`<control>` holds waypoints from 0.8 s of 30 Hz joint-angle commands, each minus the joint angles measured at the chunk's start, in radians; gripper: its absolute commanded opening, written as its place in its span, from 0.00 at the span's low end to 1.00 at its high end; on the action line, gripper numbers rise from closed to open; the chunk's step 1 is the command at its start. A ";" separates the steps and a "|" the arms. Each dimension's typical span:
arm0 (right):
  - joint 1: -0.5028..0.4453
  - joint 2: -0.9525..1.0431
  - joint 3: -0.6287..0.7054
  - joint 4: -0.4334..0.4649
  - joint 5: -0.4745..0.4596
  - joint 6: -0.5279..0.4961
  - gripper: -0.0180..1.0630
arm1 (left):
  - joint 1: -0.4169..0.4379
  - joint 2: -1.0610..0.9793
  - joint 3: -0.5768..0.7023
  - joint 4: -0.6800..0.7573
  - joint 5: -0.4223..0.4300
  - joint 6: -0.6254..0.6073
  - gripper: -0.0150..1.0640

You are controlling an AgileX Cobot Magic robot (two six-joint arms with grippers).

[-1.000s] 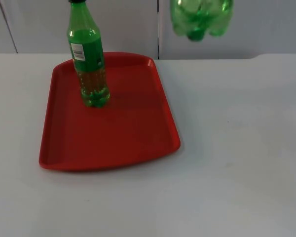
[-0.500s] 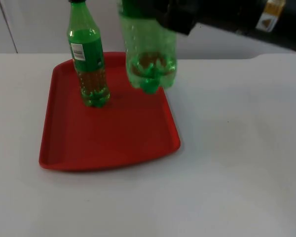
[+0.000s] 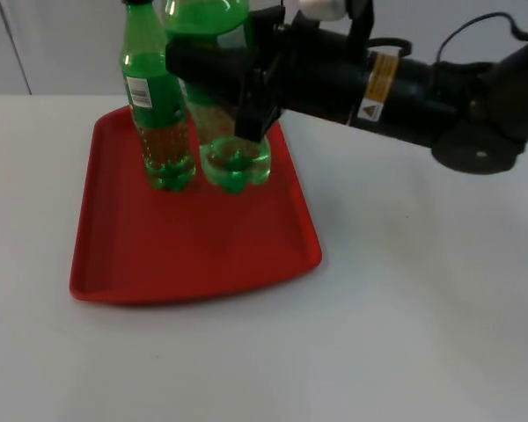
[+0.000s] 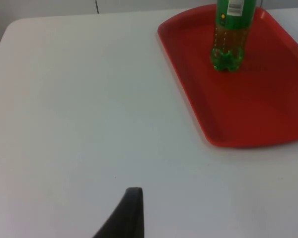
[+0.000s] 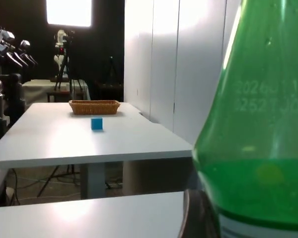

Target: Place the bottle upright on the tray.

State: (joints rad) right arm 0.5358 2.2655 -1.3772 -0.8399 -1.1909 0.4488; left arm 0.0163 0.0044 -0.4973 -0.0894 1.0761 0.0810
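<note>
the right gripper (image 3: 233,75) is clamped around the middle of a green bottle (image 3: 231,158), upright over the red tray (image 3: 202,255) just beside a second bottle (image 3: 158,114) (whether its base touches the tray is unclear). the left gripper (image 4: 126,213) waits over the desk (image 4: 74,99), its opening unclear.
</note>
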 commanded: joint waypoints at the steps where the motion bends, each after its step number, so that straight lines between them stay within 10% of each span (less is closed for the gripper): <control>1: -0.004 0.032 -0.048 0.013 -0.030 0.023 0.02 | -0.004 -0.004 0.003 0.001 -0.001 0.001 0.99; 24: 0.087 0.381 -0.466 -0.035 -0.030 0.060 0.02 | -0.004 -0.004 0.003 0.001 -0.001 0.001 0.99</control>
State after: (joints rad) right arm 0.6184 2.6445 -1.8322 -0.8779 -1.1949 0.5374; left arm 0.0163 0.0044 -0.4973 -0.0894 1.0761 0.0810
